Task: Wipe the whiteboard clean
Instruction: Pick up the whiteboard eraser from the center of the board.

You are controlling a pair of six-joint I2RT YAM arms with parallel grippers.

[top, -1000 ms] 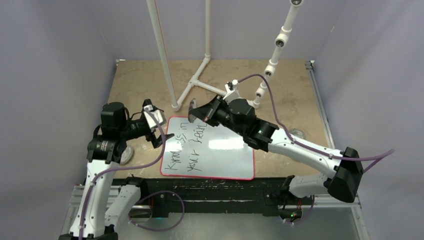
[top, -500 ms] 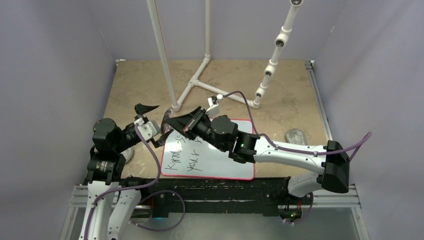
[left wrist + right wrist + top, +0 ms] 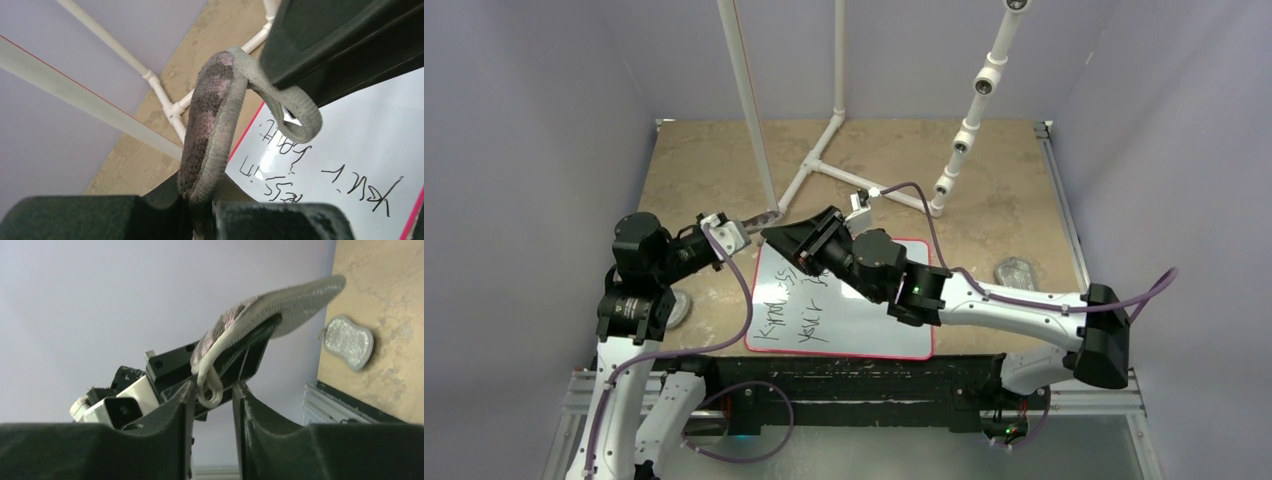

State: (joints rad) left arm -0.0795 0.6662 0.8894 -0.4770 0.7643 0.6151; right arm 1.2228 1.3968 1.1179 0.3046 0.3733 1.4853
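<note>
Top external view: the left gripper pinches the grey wiping pad tight in the air. The right gripper has its fingers a little apart around the pad's loop. The whiteboard lies at the near edge of the table, with black writing on it. No wiping is done yet.

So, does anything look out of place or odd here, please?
Nothing is spilled or broken. The one oddity: the grey pad is in midair, pinched edge-on in the left tool, its loop between the parted jaws of the right tool, while the whiteboard carries black writing.
</note>
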